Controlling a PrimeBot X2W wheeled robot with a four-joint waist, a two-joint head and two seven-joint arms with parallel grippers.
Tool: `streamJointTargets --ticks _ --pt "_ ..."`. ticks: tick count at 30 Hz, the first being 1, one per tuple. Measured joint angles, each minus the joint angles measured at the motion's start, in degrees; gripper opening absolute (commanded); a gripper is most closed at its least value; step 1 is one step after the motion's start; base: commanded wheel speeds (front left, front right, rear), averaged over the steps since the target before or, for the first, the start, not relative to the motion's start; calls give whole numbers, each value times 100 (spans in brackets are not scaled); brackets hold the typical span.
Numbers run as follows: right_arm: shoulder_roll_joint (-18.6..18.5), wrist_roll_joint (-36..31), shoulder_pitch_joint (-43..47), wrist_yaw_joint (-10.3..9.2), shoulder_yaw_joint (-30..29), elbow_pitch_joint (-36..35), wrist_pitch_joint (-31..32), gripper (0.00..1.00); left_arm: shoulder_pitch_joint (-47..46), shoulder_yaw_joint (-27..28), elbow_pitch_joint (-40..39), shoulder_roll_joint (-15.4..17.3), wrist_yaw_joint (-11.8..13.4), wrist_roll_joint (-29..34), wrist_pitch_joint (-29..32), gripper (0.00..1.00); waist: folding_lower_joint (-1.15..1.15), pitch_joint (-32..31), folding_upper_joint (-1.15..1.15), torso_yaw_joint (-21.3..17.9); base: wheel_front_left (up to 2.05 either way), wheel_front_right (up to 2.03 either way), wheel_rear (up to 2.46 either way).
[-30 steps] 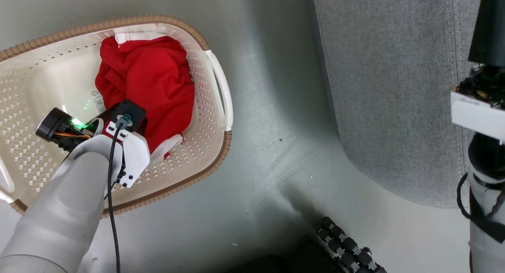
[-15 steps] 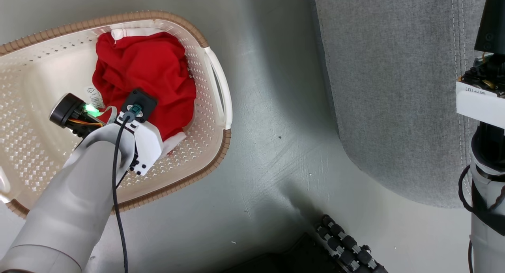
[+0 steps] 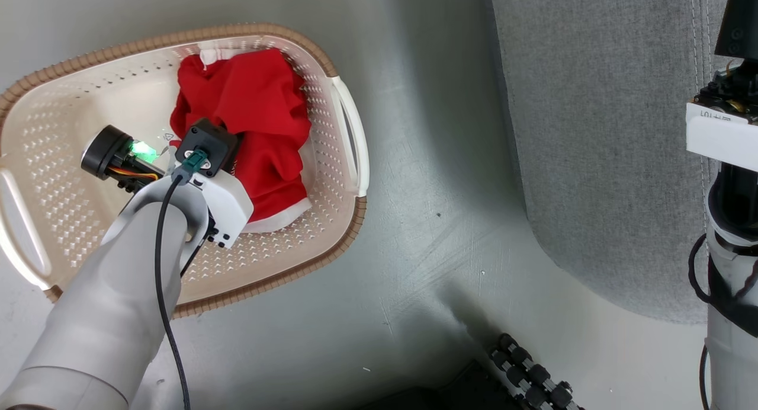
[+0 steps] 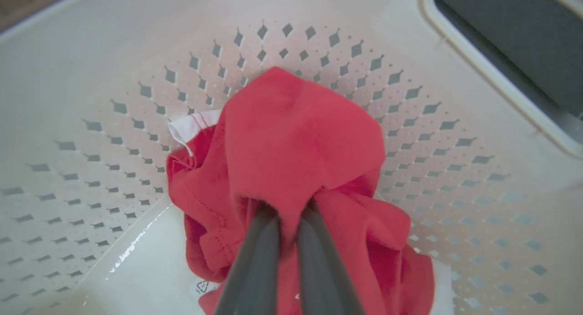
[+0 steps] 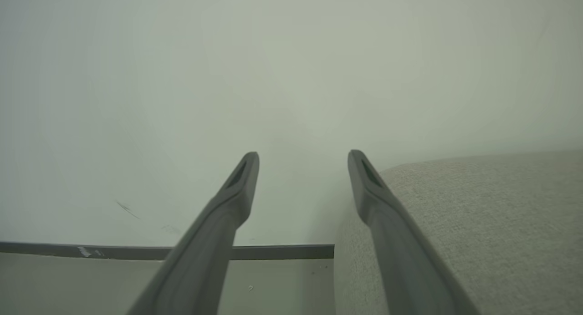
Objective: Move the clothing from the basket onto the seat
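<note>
Since a second ago the left gripper has snapped shut, and the red pile looks tugged into a tighter bunch. The whole head view has slid over a bit too, but that's the camera, not the stuff.

Closest in, the two dark fingers are pinched together with a fold of the clothing caught between the tips. It's soft, light, floppy fabric, so my guess is it'll drape and trail when lifted, and a hem could snag on the basket wall. A thick bunched fold near the middle, like now, seems a better hold to me than the white trim at the edge.

All of it sits inside the basket, against the side toward the seat. Further off, the right gripper hangs by the seat's edge, fingers spread wide, holding nothing.
</note>
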Motion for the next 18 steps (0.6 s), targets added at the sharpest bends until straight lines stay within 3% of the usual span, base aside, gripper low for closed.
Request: streamJointTargets --ticks 11,18 --pt "-3 -137 -3 0 -51 218 0 100 390 244 -437 -14 87 -248 -171 0 0 -279 0 204 0 0 0" --pt "-8 -388 39 0 -8 521 0 100 651 469 -1113 -57 194 -409 -214 0 0 -576 0 366 0 0 0"
